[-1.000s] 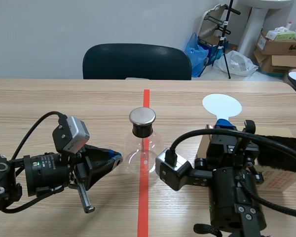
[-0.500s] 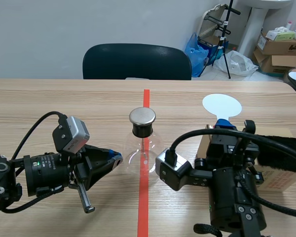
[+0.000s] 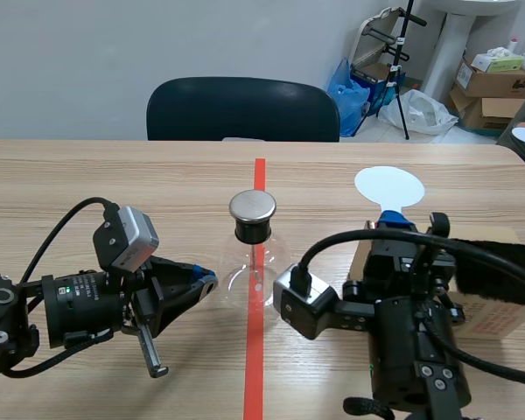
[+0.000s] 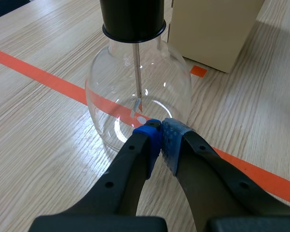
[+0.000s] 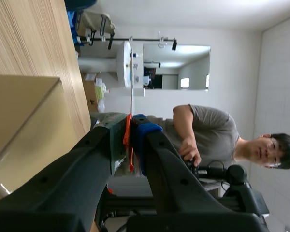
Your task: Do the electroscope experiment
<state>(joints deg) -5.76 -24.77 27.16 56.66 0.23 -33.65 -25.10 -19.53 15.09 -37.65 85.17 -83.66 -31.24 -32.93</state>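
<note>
The left gripper (image 3: 206,282) lies low over the table, its blue-padded jaws pressed together on nothing, tips at the glass wall of the electroscope (image 3: 252,258). The electroscope stands upright on the red tape line, its metal cap (image 3: 252,206) on top. The right gripper (image 3: 395,223) points forward, clamped on the stem of a white disc (image 3: 388,185). A cardboard box (image 3: 488,319) topped with black fur (image 3: 499,269) sits beside it.

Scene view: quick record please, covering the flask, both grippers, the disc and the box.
flask: upright on the tape line, metal cap on
left gripper: shut on nothing, tips at the flask's base
right gripper: shut on the handle of the white disc, which stands ahead of its fingers
box: beside the right arm, black fur on top
</note>
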